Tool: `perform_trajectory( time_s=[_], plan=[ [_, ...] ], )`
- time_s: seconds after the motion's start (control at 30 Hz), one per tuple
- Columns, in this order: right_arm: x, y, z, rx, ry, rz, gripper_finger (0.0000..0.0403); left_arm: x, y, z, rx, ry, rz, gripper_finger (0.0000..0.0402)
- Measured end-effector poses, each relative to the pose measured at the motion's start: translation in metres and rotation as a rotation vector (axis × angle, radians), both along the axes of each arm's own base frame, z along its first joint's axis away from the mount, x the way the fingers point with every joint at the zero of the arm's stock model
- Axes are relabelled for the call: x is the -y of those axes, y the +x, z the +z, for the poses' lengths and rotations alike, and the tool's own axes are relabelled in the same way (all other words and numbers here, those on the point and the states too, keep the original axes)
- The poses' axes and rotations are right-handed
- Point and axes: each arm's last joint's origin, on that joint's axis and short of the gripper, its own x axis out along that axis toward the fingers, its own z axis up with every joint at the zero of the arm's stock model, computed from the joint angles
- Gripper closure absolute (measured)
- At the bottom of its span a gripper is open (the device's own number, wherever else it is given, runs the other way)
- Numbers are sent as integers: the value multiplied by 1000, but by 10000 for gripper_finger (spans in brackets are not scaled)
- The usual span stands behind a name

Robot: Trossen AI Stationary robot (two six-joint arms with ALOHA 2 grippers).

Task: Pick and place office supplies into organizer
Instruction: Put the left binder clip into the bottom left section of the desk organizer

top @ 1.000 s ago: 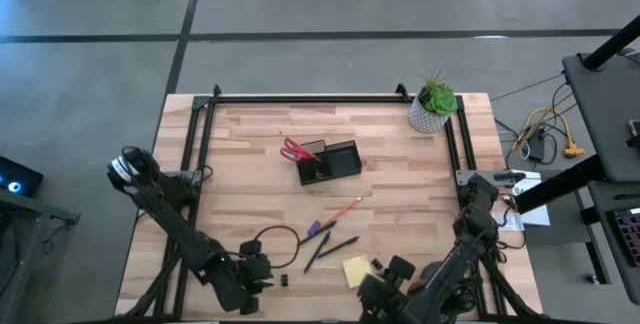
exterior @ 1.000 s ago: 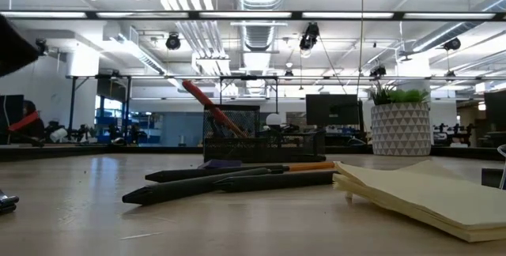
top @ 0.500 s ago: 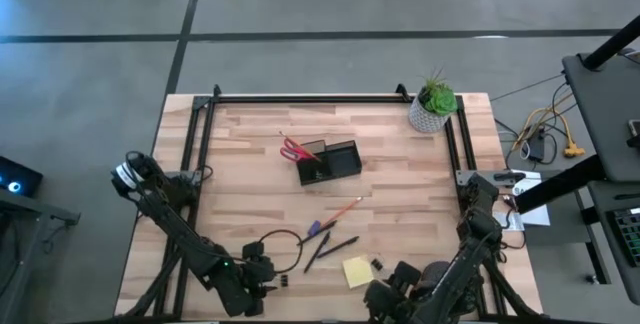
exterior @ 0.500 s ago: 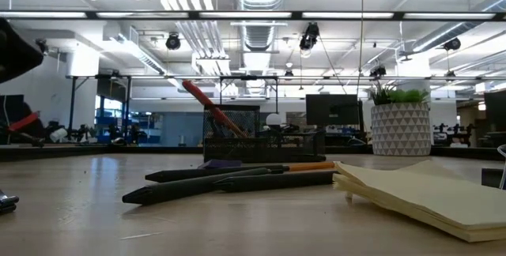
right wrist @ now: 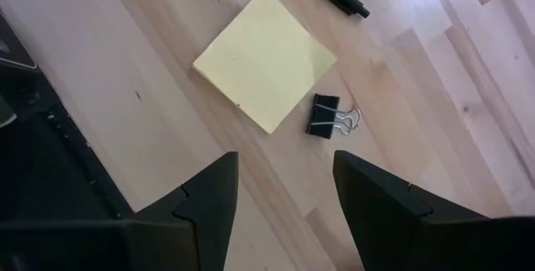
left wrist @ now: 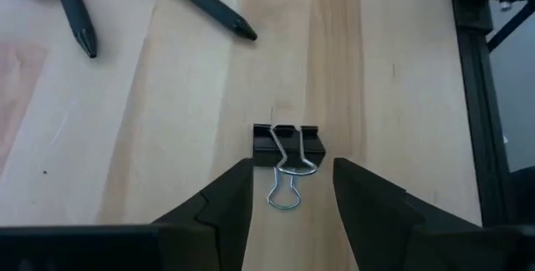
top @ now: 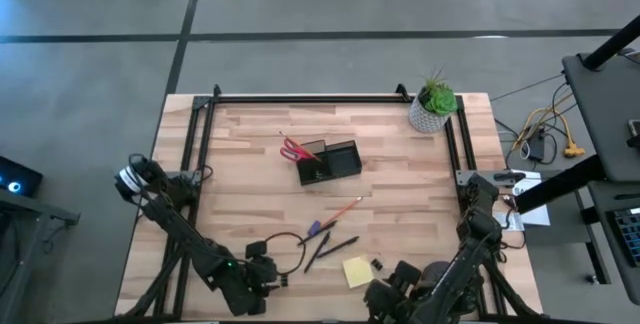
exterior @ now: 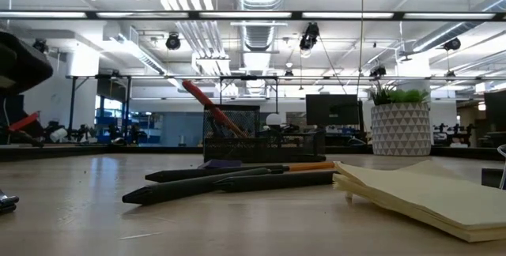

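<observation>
A small black binder clip (left wrist: 286,145) lies flat on the wood near the table's near edge (top: 283,280), wire handles toward my left gripper (left wrist: 288,191). That gripper is open and low, a finger on either side of the handles, touching nothing. My right gripper (right wrist: 284,187) is open above the near edge, short of the yellow sticky-note pad (right wrist: 263,58) and a second binder clip (right wrist: 326,115). Three dark pens (top: 332,249), a purple block (top: 315,228) and an orange pencil (top: 345,207) lie mid-table. The black organizer (top: 330,162) holds the red-handled scissors (top: 293,149).
A potted plant in a white pot (top: 432,106) stands at the far right corner. A black cable loop (top: 280,242) lies beside my left arm. Black frame rails (top: 195,154) run along the left, far and right edges. Bare wood lies left of the organizer.
My left gripper has come down a little and opened wider over the binder clip. My right gripper has drawn back a little toward the near edge, away from the sticky-note pad. No object has moved.
</observation>
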Motion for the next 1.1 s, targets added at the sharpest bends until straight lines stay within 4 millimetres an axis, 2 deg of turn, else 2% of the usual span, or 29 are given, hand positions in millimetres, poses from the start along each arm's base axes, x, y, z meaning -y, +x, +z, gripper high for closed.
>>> perform_trajectory(
  time_s=[0.33, 0.77, 1.1],
  plan=[
    [0, 0, 0, 1, 0, -6, 211, -2, 0, -1, 0, 6, 7, 254],
    [0, 0, -2, -1, -4, -6, 211, -3, 2, -2, 5, 16, 12, 321],
    [1, -1, -4, -7, -11, -6, 211, -3, 2, -3, 17, 43, 3, 329]
  ],
)
